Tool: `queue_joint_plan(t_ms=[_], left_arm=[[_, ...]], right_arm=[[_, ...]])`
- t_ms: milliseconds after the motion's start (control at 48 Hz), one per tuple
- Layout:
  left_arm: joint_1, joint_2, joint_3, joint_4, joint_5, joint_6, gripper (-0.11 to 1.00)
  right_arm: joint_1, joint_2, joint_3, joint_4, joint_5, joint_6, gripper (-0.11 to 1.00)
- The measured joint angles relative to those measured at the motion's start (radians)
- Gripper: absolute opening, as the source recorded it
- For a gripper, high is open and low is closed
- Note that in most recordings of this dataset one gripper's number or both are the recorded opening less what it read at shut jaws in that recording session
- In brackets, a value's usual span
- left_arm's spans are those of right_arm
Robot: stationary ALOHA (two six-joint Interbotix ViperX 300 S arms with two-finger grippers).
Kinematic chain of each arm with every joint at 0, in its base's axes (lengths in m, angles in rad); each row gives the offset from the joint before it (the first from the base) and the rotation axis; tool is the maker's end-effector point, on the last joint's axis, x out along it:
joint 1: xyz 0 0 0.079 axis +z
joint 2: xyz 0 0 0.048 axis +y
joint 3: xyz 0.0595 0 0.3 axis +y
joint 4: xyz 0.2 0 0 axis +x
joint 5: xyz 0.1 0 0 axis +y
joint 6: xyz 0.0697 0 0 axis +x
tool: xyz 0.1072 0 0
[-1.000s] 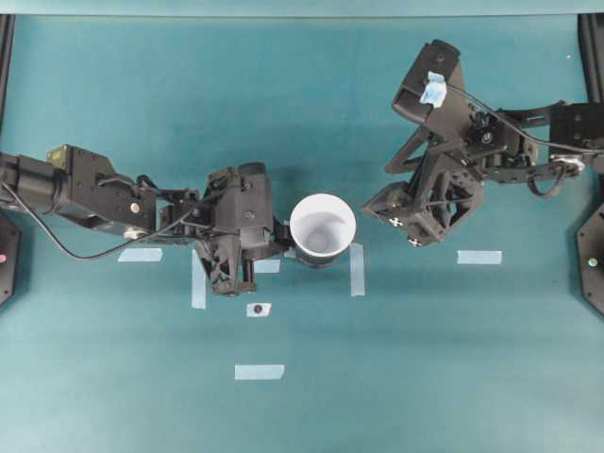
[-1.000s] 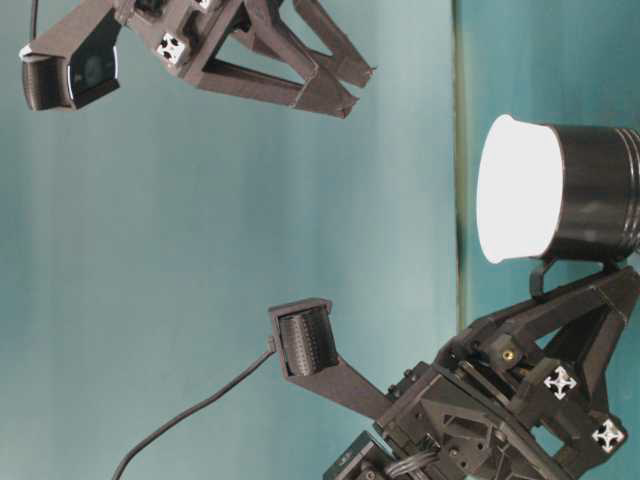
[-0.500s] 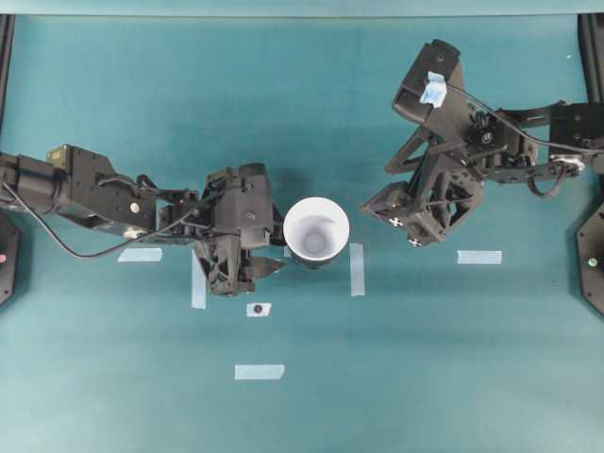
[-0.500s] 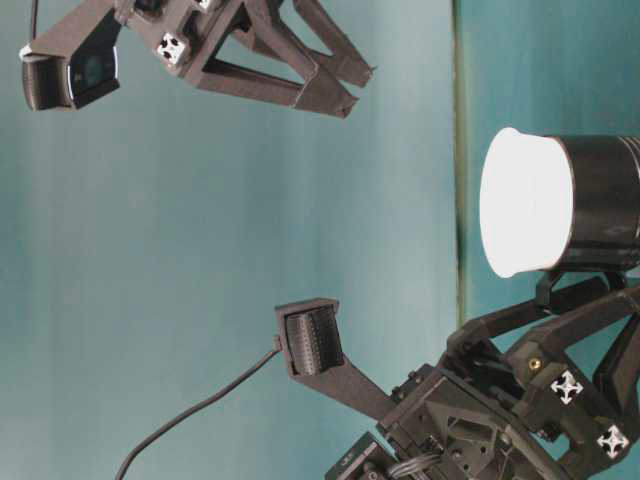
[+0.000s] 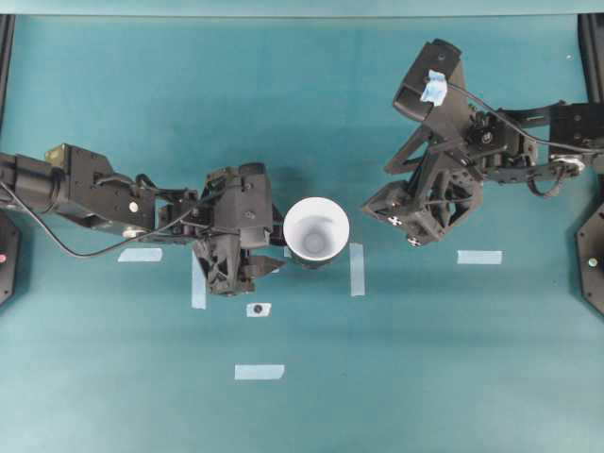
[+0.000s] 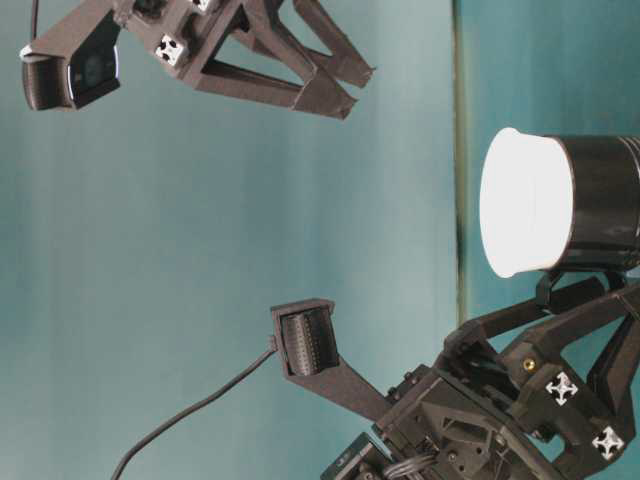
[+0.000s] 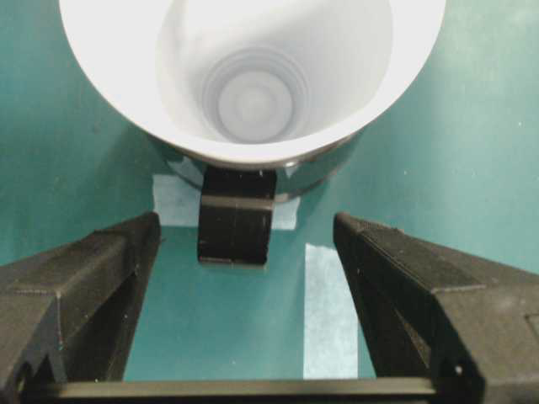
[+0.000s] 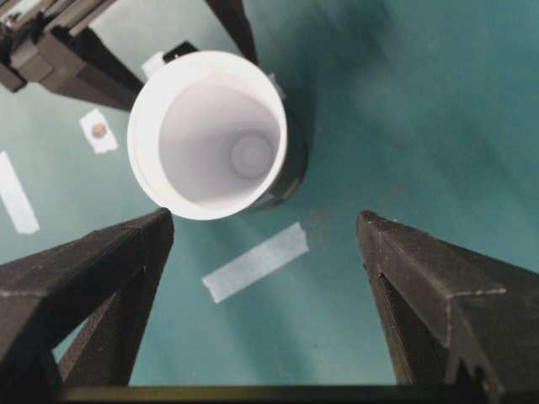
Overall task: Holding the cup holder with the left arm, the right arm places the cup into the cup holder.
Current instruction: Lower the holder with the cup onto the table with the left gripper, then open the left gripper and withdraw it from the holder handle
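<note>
The white cup [image 5: 316, 229] stands upright inside the glossy black cup holder [image 6: 600, 205] in the middle of the table. Its rim sticks out above the holder. The holder's short black handle [image 7: 236, 215] points toward my left gripper [image 5: 276, 243], which is open. Its fingers stand on either side of the handle without touching it. My right gripper [image 5: 382, 209] is open and hangs above the table, to the right of the cup, with nothing between its fingers. In the right wrist view the cup [image 8: 210, 135] lies ahead of the open jaws.
Pale tape strips mark the teal table: one just right of the cup [image 5: 357, 269], one farther right [image 5: 479, 257], one near the front [image 5: 260, 372] and one at the left [image 5: 140, 255]. A small patch with a dark dot [image 5: 258, 310] lies under the left gripper.
My left gripper has opened and let go of the holder's handle. The cup and holder shifted slightly left, then stayed still. The right arm has not moved.
</note>
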Motion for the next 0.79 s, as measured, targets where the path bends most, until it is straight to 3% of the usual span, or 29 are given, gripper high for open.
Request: queue_joint_plan(t_ms=[792], left_arm=[[0.0,-0.126,0.018,0.0,0.138,0.002,0.89]], right_arm=[[0.006,0.0,0.02,0.0,-0.037,0.0,0.93]])
